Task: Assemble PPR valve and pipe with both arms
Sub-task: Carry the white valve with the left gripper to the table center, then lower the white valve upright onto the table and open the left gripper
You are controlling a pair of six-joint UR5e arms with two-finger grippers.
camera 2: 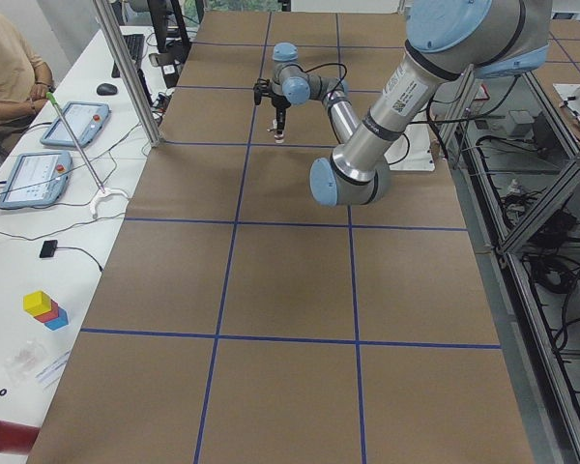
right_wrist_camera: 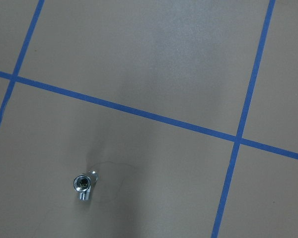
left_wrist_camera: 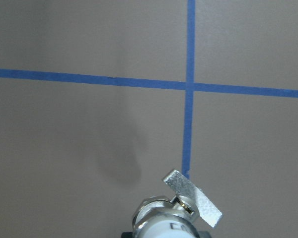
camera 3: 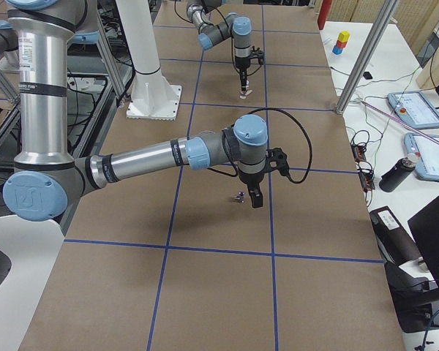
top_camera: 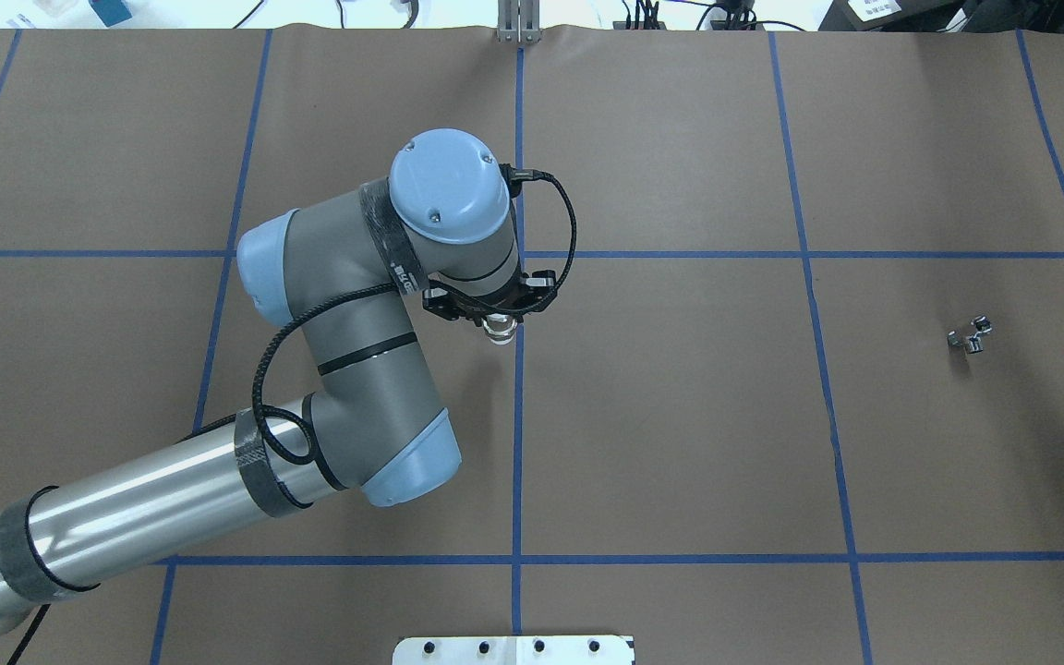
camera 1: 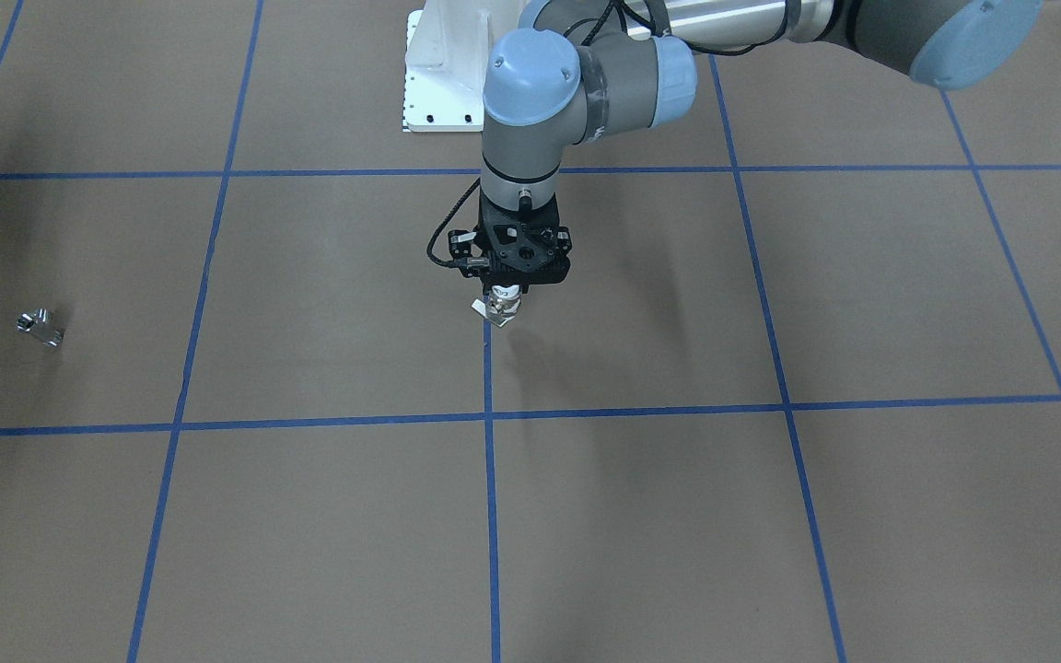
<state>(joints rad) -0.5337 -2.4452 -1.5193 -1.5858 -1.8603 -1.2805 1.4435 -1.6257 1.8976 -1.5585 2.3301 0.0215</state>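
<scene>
From the front, the left gripper (camera 1: 505,293) hangs over the middle of the table (camera 1: 678,516). It is closed on the valve (camera 1: 499,309), which pokes out below the fingers, clear of the surface. The pipe (camera 1: 40,328) lies alone, well apart from it.

From overhead, the valve sits under the wrist just beside the central tape line (top_camera: 517,443), and the pipe rests far to the other side.

The left side view shows that hold from afar, too small to add anything.

In the right side view, the right gripper (camera 3: 257,199) hovers high over the pipe. I cannot tell whether its jaws are wide or narrow.

The left wrist camera shows the valve's metal collar and its flat lever (left_wrist_camera: 192,197) sticking out sideways.

The right wrist camera looks down on the pipe, which seems to have an open bore facing up and a threaded end beside it.

The step in hand looks like carrying the valve to set it down. The pipe is small and shiny and likely to slip, so the right gripper should later centre over it, come straight down and clamp across the body. That leaves the threaded end free for mating. The left gripper should lower the valve steadily, with the lever clear.
</scene>
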